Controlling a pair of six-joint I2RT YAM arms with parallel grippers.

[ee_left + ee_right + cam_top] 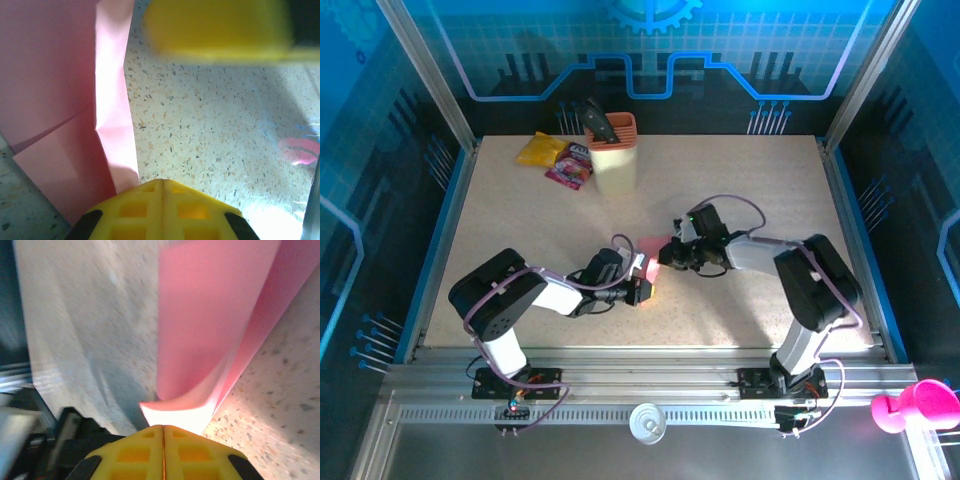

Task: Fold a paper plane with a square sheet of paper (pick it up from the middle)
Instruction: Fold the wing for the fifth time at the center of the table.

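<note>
The pink sheet (pixel 650 252) is in the middle of the tabletop (pixel 520 220), between the two claws. It is already partly folded. In the left wrist view a narrow flap lies over the wider part, with a slanted crease below it.

The left claw (pixel 640 284) is at 7 o'clock from the sheet. Its yellow fingers (pixel 140 210) are pressed together with no gap, and the edge of the flap runs in at their tip, so I judge that it pinches the sheet there.

The right claw (pixel 671 256) is at 2 o'clock from the sheet. It is nearly shut just beside the other edge and does not hold it. In the right wrist view the sheet curves up near the tips and stands away from the tabletop.

What could go wrong, in my judgement:
- Only the left claw grips the thin paper. If it pulls or twists hard, the sheet may tear at the pinch point.
- This grip takes only a small margin of paper, so a quick move can let the edge slip out and the fold will open.
- The lifted side is curved, not flat. If it is pressed down like this, the crease may come out crooked and the plane will not be symmetric.
- The claws are very near each other, so a small error can make them collide.
</note>
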